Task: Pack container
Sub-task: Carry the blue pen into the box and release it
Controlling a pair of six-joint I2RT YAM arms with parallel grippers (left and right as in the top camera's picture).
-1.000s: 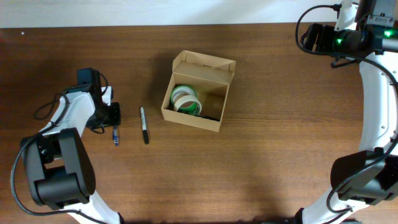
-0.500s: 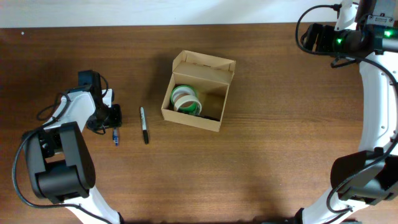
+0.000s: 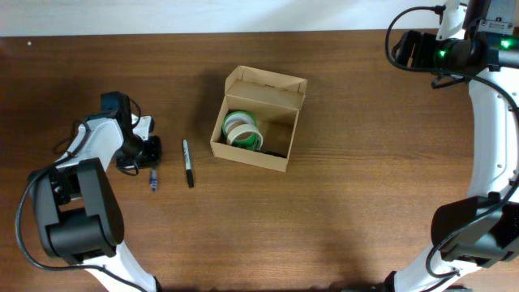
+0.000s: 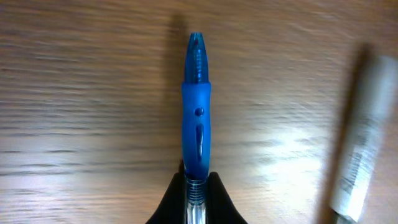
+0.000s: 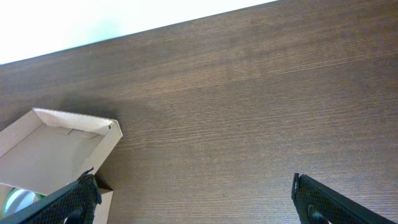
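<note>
1. Now, closest in, the left wrist view shows the left gripper point(image 4: 197, 184) clamped on the clear barrel of a blue pen point(image 4: 197, 118). Its black fingers point(image 4: 175, 198) press both sides at the bottom centre of the frame, and the pen is held just off the desk point(image 4: 81, 112).
2. Just beside it, at the right edge of that view, lies a black marker point(image 4: 360, 149). It is apart from the pen and roughly parallel to it, so a lift has little room on that side.
3. Further on, at the centre of the overhead frame, stands the container point(image 3: 247, 155) with its flap lid folded back toward the top of the frame. Tape rolls point(image 3: 242, 130) already sit in its left half, while the right half looks shadowed and free.
4. By my judgement packing is partly done: the rolls are in, the pen is gripped and just starting to lift, and the marker and lid remain.
5. Between marker and container the desk is bare, giving a clear path rightward; the near wall must be cleared from above.
6. Farthest off, at the upper right of the overhead frame, the right gripper point(image 5: 194, 190) hangs with jaws spread wide and nothing between them, well apart from everything and near the desk's far edge.
</note>
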